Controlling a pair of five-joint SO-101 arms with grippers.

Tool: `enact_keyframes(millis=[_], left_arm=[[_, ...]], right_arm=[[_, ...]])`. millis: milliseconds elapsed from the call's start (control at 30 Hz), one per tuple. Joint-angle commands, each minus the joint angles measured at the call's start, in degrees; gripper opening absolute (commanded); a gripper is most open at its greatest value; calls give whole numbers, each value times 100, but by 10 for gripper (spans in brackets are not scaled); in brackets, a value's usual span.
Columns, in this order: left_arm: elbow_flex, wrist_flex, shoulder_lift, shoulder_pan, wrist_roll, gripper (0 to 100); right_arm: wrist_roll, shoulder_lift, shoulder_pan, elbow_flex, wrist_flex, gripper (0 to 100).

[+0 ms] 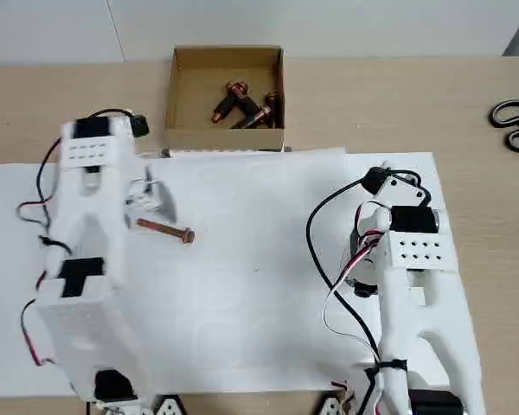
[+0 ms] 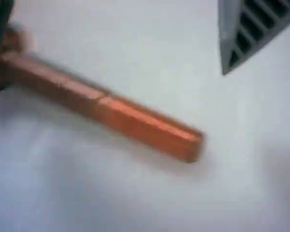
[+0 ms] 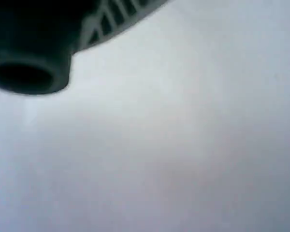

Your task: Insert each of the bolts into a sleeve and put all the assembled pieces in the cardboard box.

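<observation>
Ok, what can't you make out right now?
High view: the assembled pieces in the cardboard box overlap and are too small to count.
Left wrist view: the head end of the bolt is blurred and cut off by the edge.
Right wrist view: the far end of the sleeve is cut off by the edge; in the high view the right arm covers most of it.

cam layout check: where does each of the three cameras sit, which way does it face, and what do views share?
High view: fixed above the table, looking down; shows the left arm, the right arm and the cardboard box.
Left wrist view: on the left arm, facing down at the bolt on the white sheet; its own finger shows.
Right wrist view: on the right arm, facing the sheet; a black sleeve beside its own finger.
Shared: high and left wrist views both show the bolt.
</observation>
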Motion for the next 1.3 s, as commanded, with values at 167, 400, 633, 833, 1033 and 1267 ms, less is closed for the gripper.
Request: enact_keyframes(millis=[167, 400, 633, 833, 1033, 1267], left_arm=[[-154, 158, 141, -378, -897, 256], [-673, 158, -870, -105, -2734, 254], [-655, 158, -2119, 378, -2699, 254], [-620, 141, -2268, 378, -2145, 254], [-892, 158, -3587, 782, -2646, 254], [593, -158, -4466, 1240, -1705, 195]], right_arm=[[0, -207, 31, -26, -66, 2], [0, -207, 31, -44, -66, 2], [9, -207, 31, -53, -75, 2], [26, -207, 40, -53, -171, 2], [44, -207, 31, -62, -435, 2], [44, -207, 31, -53, -418, 2]])
